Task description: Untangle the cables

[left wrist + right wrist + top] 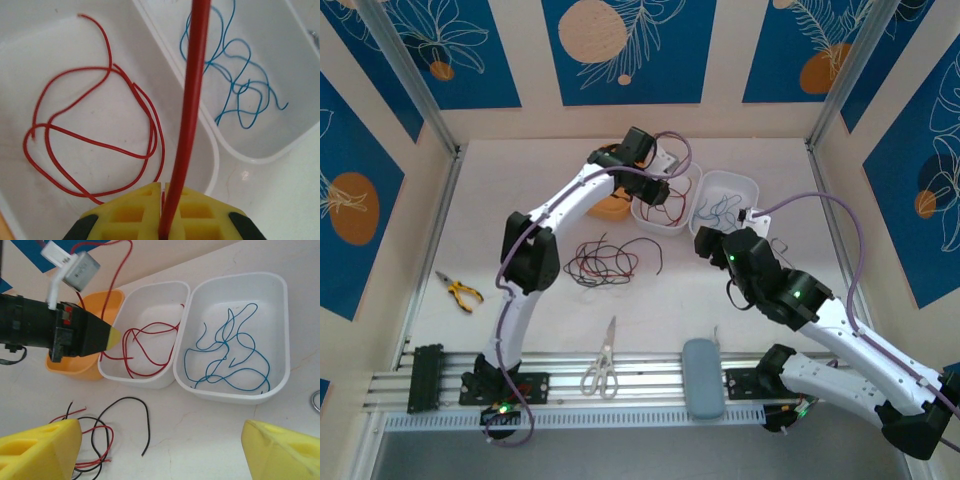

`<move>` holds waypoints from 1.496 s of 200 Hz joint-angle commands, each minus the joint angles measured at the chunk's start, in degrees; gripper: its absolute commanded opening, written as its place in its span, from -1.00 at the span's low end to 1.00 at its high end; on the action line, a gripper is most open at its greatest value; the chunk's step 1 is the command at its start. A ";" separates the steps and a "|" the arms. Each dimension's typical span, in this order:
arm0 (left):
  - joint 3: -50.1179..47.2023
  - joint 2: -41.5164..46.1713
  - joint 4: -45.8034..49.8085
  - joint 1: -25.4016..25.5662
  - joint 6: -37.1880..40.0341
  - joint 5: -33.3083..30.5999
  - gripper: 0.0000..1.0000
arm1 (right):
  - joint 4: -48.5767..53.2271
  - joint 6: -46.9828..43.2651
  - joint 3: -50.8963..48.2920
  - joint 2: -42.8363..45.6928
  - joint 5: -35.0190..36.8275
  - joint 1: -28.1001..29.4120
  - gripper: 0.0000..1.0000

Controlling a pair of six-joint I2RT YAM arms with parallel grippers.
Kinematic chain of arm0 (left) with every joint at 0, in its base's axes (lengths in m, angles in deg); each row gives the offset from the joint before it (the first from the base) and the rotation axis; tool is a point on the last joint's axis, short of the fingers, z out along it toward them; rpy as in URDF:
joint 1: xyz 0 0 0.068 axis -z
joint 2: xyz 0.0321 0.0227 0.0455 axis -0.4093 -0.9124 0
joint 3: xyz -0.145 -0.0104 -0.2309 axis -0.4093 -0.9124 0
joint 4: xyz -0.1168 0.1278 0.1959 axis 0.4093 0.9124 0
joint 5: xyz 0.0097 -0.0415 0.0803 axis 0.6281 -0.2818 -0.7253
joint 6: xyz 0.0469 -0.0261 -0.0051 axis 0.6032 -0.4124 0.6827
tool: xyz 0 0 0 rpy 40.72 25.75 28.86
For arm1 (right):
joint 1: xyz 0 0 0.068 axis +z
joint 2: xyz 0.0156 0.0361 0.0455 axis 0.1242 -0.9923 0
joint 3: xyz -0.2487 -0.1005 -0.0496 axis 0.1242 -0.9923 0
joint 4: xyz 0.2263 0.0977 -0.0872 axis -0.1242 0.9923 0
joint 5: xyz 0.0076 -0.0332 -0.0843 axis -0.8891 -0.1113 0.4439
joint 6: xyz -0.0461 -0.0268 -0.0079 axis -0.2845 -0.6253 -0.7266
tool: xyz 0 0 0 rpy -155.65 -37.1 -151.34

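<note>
My left gripper (162, 186) hangs over the left white tub (212, 150) at the back of the table and is shut on a red cable (192, 100) that runs straight up from its yellow fingers. More red cables (155, 131) lie coiled in that tub. Blue cables (240, 90) lie in the right white tub (230, 396). A tangle of red and black cables (605, 262) rests mid-table, with one black cable (148, 422) trailing out of it. My right gripper (160, 427) is open in front of the tubs, with nothing between its fingers.
An orange bowl (82, 370) stands left of the tubs. Yellow-handled pliers (458, 291) lie at the left. Scissors (603, 362) and a grey block (703, 378) sit by the front rail. Walls close in the table on three sides.
</note>
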 commanded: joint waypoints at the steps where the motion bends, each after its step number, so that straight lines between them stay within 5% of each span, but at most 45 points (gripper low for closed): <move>1: 2.24 -2.56 3.23 0.66 1.49 -0.16 -1.00 | 0.26 0.55 0.89 0.42 1.37 -0.32 0.67; 85: 7.87 -8.77 6.58 0.97 2.63 -2.03 -0.76 | -1.02 0.42 0.47 0.34 0.30 -0.79 0.67; 173: 8.55 -8.07 6.16 0.97 1.60 -3.42 -0.28 | -0.48 0.03 0.37 0.60 0.39 -0.85 0.67; 232: 3.72 3.43 5.47 0.97 -0.49 -5.29 0.15 | -1.05 -1.23 0.45 0.73 -0.30 -0.94 0.67; 299: -18.69 26.33 -5.42 0.86 -3.01 -10.04 0.58 | -3.09 -4.16 1.54 0.22 -3.40 -0.94 0.64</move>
